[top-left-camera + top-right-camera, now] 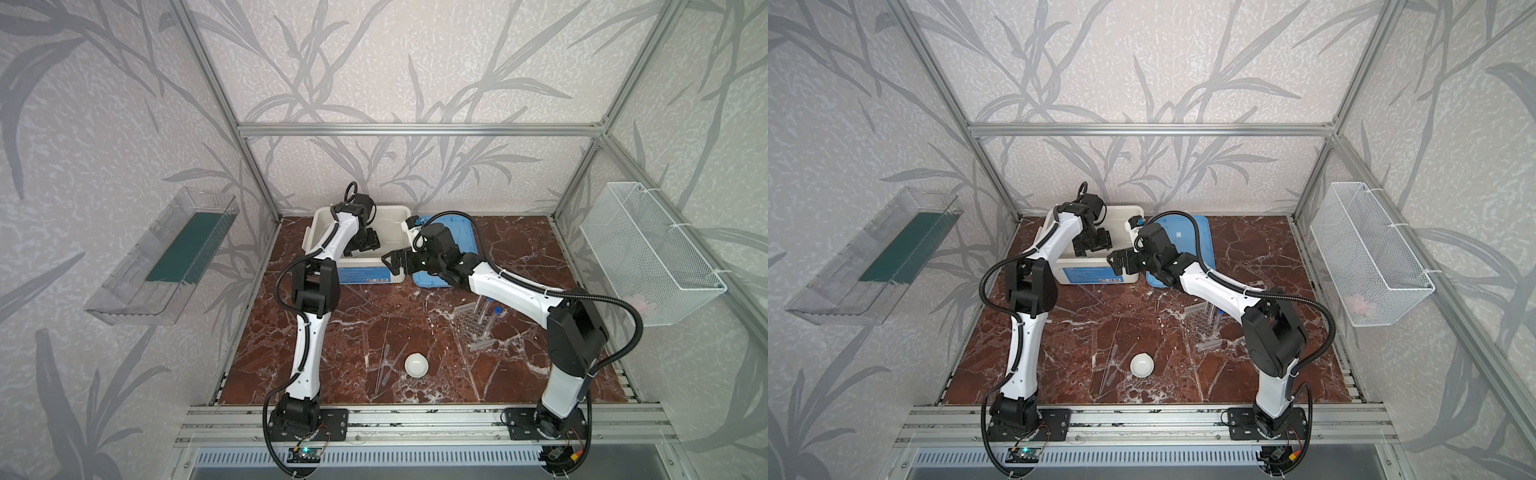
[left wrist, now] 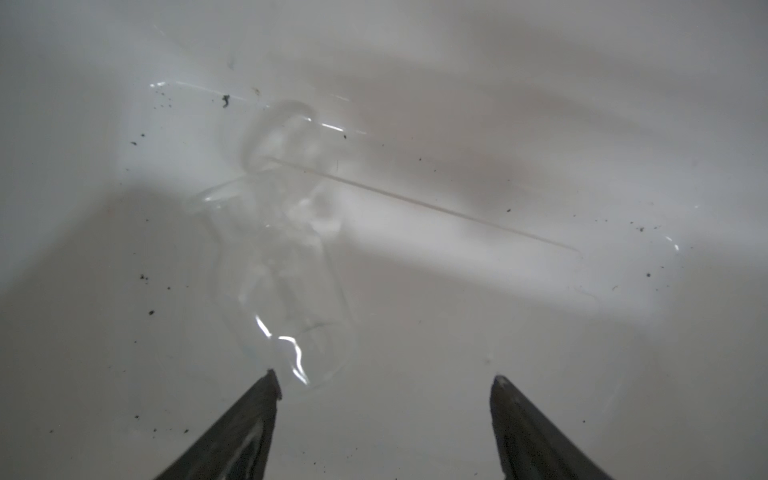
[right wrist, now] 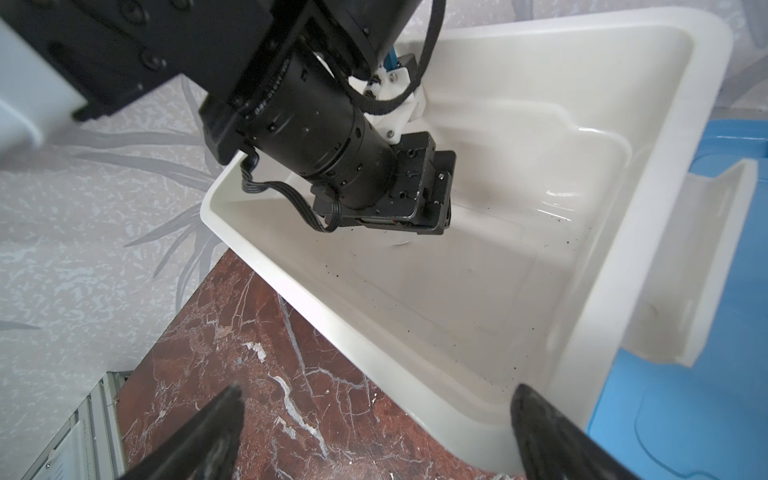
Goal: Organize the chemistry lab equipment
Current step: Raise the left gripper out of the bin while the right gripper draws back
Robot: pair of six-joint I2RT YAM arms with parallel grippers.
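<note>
Reaching down into the tub (image 3: 665, 187) at 11 o'clock of the table, the left gripper (image 2: 385, 376) was seen with its jaws spread wide and nothing between them. The jar (image 2: 286, 257) seemed to lie on its side on the tub floor, just ahead of one fingertip and perhaps touching it; it was not gripped. It was judged that the jar was laid there on purpose, because the tub looks to be the place where the equipment is collected, and that the wide jaws were meant to leave the glass free. A thin straight line was noticed across the floor by the jar; whether it was a second rod or a moulded edge could not be told.

The right gripper (image 3: 376, 390) was held over the tub's near corner, also fully open and empty, probably to be kept out of the way. The lid (image 1: 461, 226) was laid flat at 1 o'clock, so that the tub was open for loading.

On the table, the rack (image 1: 473, 328) with the tubes (image 1: 484, 309) standing in it was placed at 4 o'clock, the dish (image 1: 416, 365) at 6 o'clock, and the pipette (image 1: 385, 365) and rod (image 1: 386, 336) just beside it at 7 o'clock. These were judged not yet stored.
</note>
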